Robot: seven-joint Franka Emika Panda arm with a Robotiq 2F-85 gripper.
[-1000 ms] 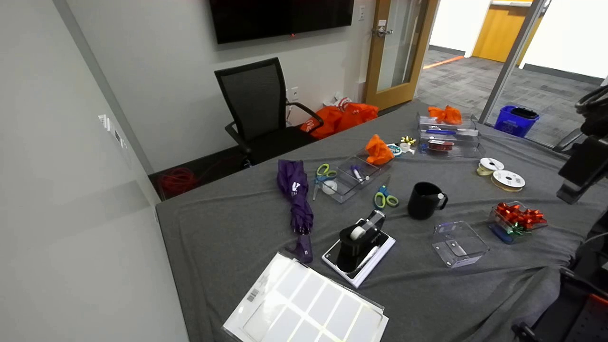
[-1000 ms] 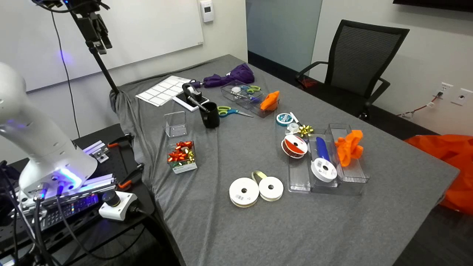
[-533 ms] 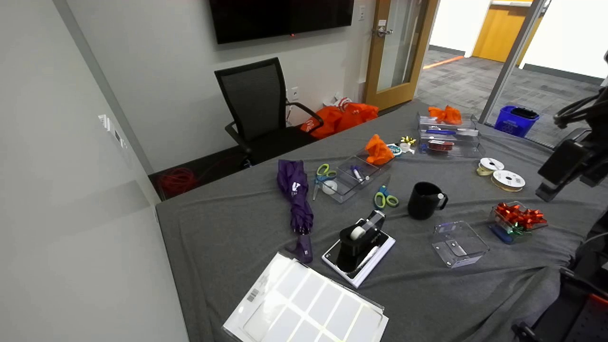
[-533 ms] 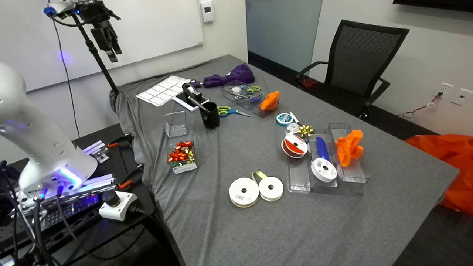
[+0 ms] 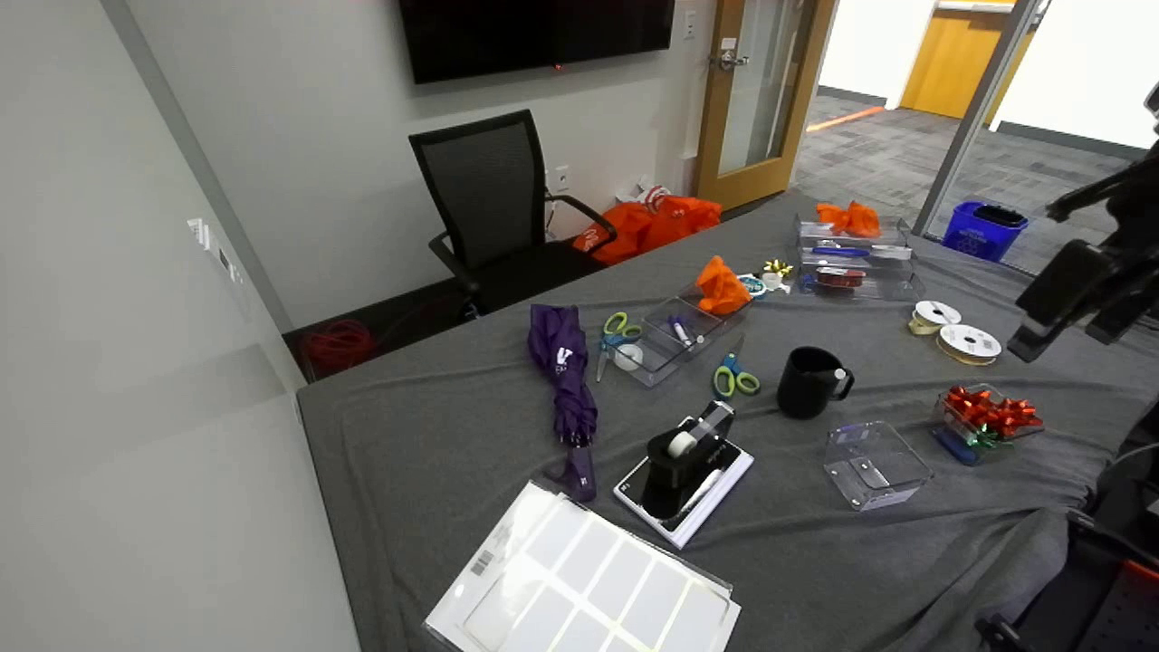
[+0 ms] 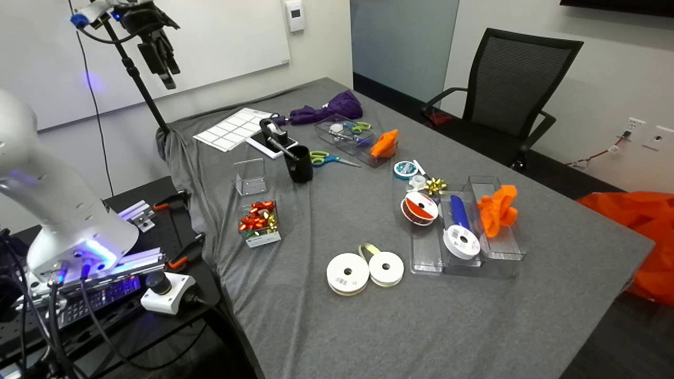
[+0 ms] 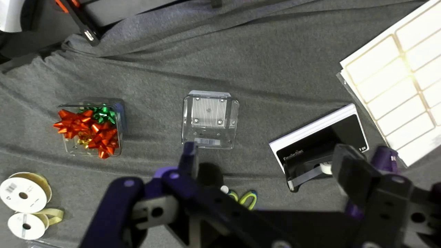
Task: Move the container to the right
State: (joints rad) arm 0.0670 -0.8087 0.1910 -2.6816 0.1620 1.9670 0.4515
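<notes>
The container (image 5: 876, 466) is a small, see-through plastic box standing on the grey-covered table. In an exterior view it stands between the black mug (image 6: 299, 164) and the box of bows (image 6: 259, 223), a little toward the robot's side; its own clear walls show there (image 6: 250, 177). In the wrist view the container (image 7: 211, 120) lies beyond the left fingertip, which overlaps its lower left corner in the picture. My gripper (image 7: 267, 151) is open with nothing between its fingers. It hangs high above the table, apart from the container, in both exterior views (image 5: 1067, 335) (image 6: 171, 77).
A clear box with red bows (image 5: 989, 417) is beside the container. A tape dispenser on a black-and-white pack (image 5: 684, 475), scissors (image 5: 733, 376), ribbon spools (image 6: 347, 273), a purple umbrella (image 5: 566, 380), label sheets (image 5: 598, 580) and clear organizers (image 6: 426, 252) also lie on the table.
My gripper has moved in over the table, leftward in an exterior view and rightward in an exterior view. It stays open. The container and other objects have not moved.
</notes>
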